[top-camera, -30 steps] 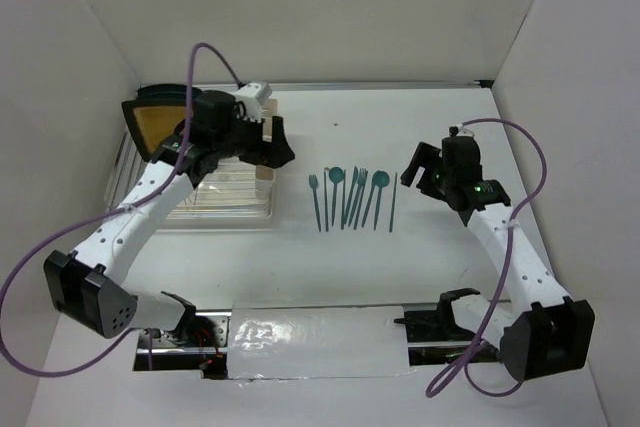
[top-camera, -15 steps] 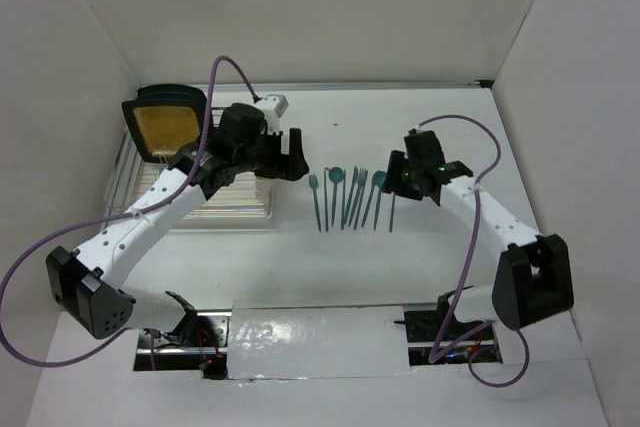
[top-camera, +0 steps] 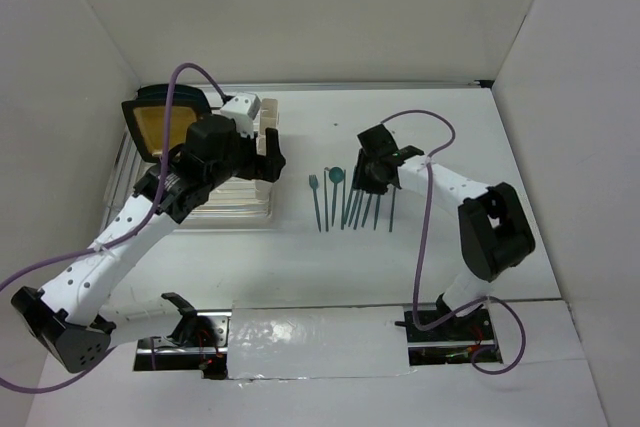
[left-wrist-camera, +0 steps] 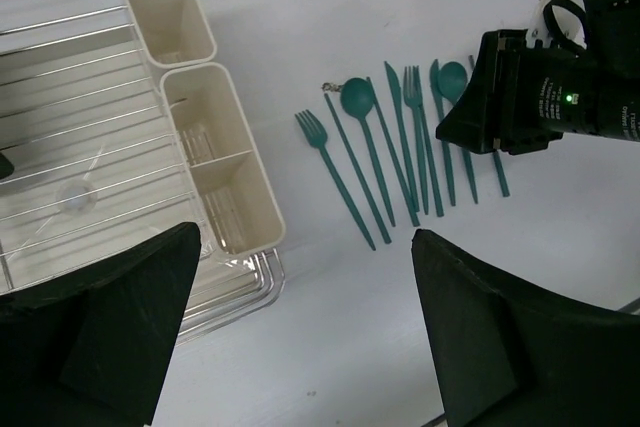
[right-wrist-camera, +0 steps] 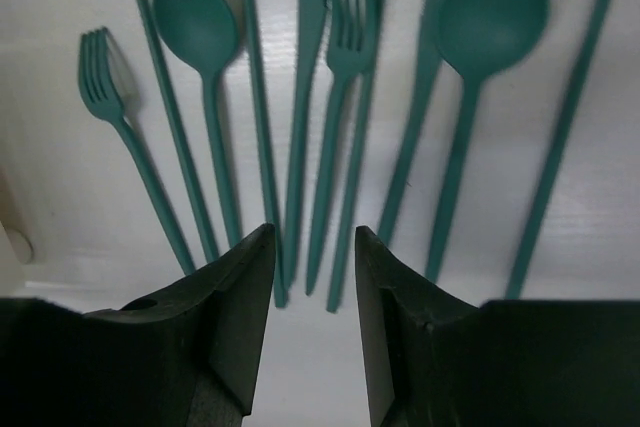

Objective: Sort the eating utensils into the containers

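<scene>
Several teal eating utensils [top-camera: 345, 202] lie side by side on the white table: forks, spoons, a knife and thin sticks [right-wrist-camera: 305, 97]. My right gripper [right-wrist-camera: 313, 237] hangs low over their heads and upper handles, open with a narrow gap, and nothing is gripped. The tips of the knife and of a fork handle [right-wrist-camera: 325, 217] show between its fingertips. The cream containers [left-wrist-camera: 220, 157] stand in a row left of the utensils [left-wrist-camera: 400, 147]. My left gripper [left-wrist-camera: 300, 347] hovers above the containers [top-camera: 263, 187], wide open and empty.
A clear wire-ribbed dish rack [left-wrist-camera: 70, 137] lies left of the containers. A dark-framed amber panel [top-camera: 160, 122] leans at the back left. White walls close in the table. The right arm's black head [left-wrist-camera: 530, 97] covers the rightmost utensils in the left wrist view.
My right gripper has swung left from beside the utensils to over their handles, and its jaws have narrowed. My left gripper has pulled back left over the containers.
</scene>
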`<state>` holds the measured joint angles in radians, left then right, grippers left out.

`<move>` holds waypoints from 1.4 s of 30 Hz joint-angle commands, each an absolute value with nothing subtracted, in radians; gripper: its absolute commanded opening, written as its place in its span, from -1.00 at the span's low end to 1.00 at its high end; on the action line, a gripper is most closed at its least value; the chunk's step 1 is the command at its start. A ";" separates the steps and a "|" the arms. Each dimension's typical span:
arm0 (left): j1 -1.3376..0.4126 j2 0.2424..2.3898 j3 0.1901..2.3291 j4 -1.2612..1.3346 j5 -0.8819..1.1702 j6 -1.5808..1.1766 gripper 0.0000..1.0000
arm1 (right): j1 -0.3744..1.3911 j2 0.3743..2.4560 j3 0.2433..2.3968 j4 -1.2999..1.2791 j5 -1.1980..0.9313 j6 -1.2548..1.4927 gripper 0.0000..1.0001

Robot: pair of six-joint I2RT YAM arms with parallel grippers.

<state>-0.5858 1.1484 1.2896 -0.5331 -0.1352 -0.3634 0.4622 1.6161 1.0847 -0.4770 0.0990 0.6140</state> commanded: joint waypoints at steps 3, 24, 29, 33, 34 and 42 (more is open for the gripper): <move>-0.571 1.124 1.270 -0.495 -0.213 -0.334 0.99 | 0.518 1.750 1.226 -0.449 0.170 0.664 -0.11; -0.519 1.062 1.200 -0.479 -0.242 -0.316 1.00 | 0.534 1.873 1.270 -0.525 0.242 0.699 -0.32; -0.512 1.058 1.193 -0.465 -0.223 -0.313 0.99 | 0.534 1.876 1.261 -0.525 0.252 0.707 -0.31; -0.512 1.065 1.196 -0.471 -0.212 -0.322 1.00 | 0.534 1.888 1.243 -0.516 0.252 0.707 -0.33; -0.511 1.065 1.197 -0.471 -0.209 -0.327 1.00 | 0.534 1.902 1.243 -0.515 0.261 0.707 -0.34; -0.512 1.065 1.210 -0.480 -0.218 -0.310 1.00 | 0.525 1.934 1.223 -0.515 0.281 0.666 -0.62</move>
<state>-0.5156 1.0702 1.1774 -0.5053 -0.2195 -0.3378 0.5316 1.9057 1.2381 -0.4995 0.2493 0.6815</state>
